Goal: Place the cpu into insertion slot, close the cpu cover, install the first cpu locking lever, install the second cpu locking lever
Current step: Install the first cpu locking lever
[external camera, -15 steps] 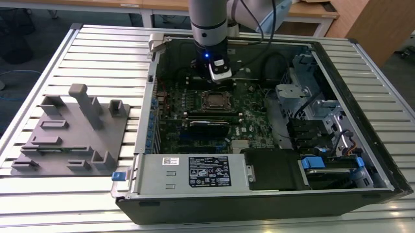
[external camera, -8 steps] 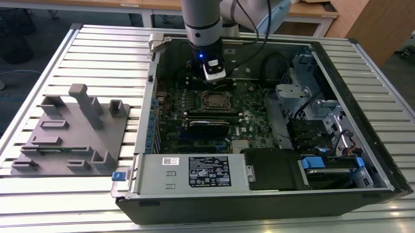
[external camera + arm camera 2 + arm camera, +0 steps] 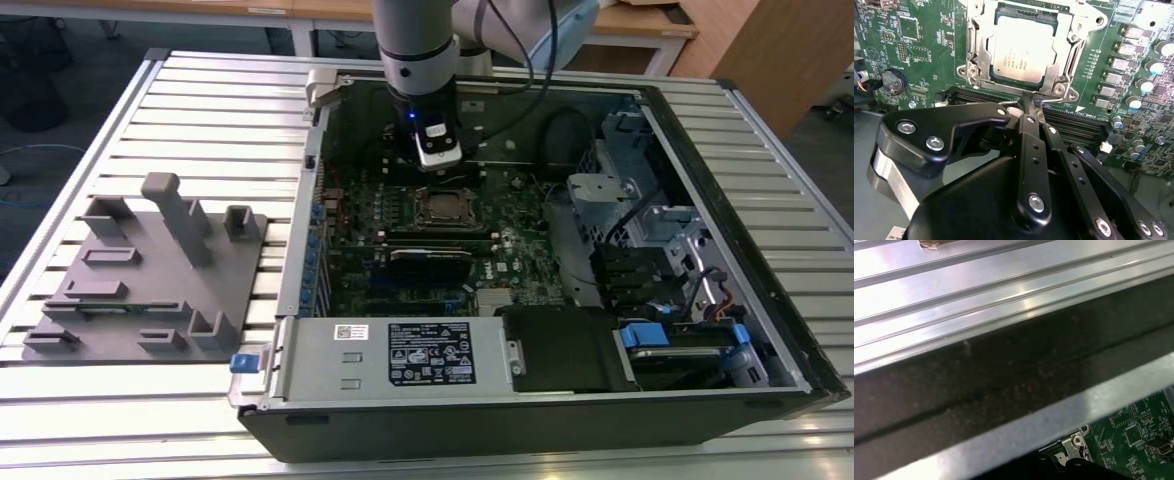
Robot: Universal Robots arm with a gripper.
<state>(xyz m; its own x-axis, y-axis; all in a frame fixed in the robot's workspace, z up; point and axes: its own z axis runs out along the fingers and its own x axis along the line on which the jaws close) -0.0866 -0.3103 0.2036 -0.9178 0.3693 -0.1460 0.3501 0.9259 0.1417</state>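
Note:
In the second wrist view the cpu (image 3: 1024, 47) lies flat in the insertion slot (image 3: 974, 70), its dull silver top showing through the cut-out of the cpu cover (image 3: 1070, 55), which lies down over it. My gripper (image 3: 1030, 102) is shut, its black fingertips together at the socket's near edge, right beside a thin silvery locking lever end (image 3: 1050, 98). Whether the tips touch the lever I cannot tell. In the exterior view the gripper (image 3: 441, 160) hangs inside the open computer case just behind the socket with the cpu (image 3: 445, 205).
Long black memory slots (image 3: 1079, 127) run beside the fingertips, and a coin battery (image 3: 891, 80) sits on the green board. A grey fixture (image 3: 147, 280) stands on the slatted table at the exterior view's left. The power supply (image 3: 394, 352), drive cage (image 3: 641, 230) and case wall (image 3: 1004, 375) hem in the board.

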